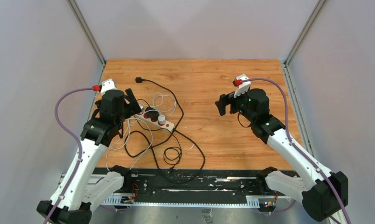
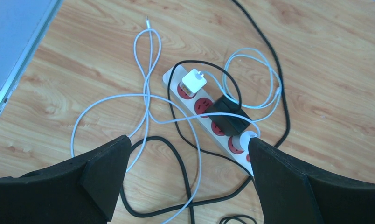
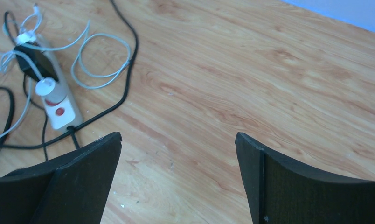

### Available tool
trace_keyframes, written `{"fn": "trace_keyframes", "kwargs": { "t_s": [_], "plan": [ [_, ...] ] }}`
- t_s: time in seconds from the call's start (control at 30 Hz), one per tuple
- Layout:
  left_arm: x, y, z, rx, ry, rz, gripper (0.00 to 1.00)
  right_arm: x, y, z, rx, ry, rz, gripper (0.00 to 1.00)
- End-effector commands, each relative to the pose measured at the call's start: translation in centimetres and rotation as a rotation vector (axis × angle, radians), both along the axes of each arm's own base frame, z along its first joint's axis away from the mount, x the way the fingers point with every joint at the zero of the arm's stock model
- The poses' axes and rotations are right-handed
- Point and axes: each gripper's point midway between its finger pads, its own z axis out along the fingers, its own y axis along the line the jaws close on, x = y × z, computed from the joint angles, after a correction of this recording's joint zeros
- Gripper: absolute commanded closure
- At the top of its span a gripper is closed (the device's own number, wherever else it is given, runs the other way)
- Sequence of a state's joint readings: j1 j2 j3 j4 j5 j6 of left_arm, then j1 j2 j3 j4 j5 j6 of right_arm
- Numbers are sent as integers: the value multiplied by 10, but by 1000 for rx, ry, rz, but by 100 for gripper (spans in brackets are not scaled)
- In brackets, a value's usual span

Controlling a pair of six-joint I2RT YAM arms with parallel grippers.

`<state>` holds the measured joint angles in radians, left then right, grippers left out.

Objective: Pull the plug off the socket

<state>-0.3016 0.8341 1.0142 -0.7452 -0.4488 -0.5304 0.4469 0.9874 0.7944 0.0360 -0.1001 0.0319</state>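
The socket (image 2: 202, 108) lies slantwise on the left half of the bench (image 1: 213, 135), its black cord (image 3: 135, 44) looping around it, with a white plug (image 2: 193, 81), a black plug (image 2: 229, 116) and a round white plug (image 2: 244, 139) seated in it. The left pincer (image 2: 188, 144) hangs just above it, spread wide and holding nothing. The right pincer (image 3: 177, 140), equally wide and empty, is well apart to the socket's right.

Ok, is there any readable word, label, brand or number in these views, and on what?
None readable.
The socket, the white plug and the black plug show no legible print in the left wrist view.
Any marking on the rail at the arm bases is too small to read.
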Motion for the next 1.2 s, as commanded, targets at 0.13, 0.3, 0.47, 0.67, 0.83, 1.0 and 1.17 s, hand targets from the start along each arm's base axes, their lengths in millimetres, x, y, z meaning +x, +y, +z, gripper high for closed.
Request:
{"fn": "trace_keyframes", "kwargs": {
  "t_s": [0.13, 0.3, 0.47, 0.67, 0.83, 1.0, 1.17],
  "plan": [
    [31, -12, -66, -127, 140, -17, 0, -22, 131, -4, -43, 4, 447, 5],
    [46, -41, -88, -256, 121, -163, 2, -42, 200, -31, -148, -20, 655, 7],
    [50, -54, -109, -302, 141, -217, 8, -54, 245, -59, -138, -25, 810, 10],
    [55, -61, -118, -304, 128, -266, 8, -47, 275, -90, -129, 21, 855, 13],
    [69, -59, -118, -300, 128, -242, 8, -41, 293, -112, -123, 20, 894, 15],
    [75, -63, -131, -306, 187, -248, 8, -28, 304, -130, -145, 44, 874, 18],
    [77, -65, -141, -312, 208, -254, 9, -16, 310, -147, -174, 49, 851, 19]
  ]
}}
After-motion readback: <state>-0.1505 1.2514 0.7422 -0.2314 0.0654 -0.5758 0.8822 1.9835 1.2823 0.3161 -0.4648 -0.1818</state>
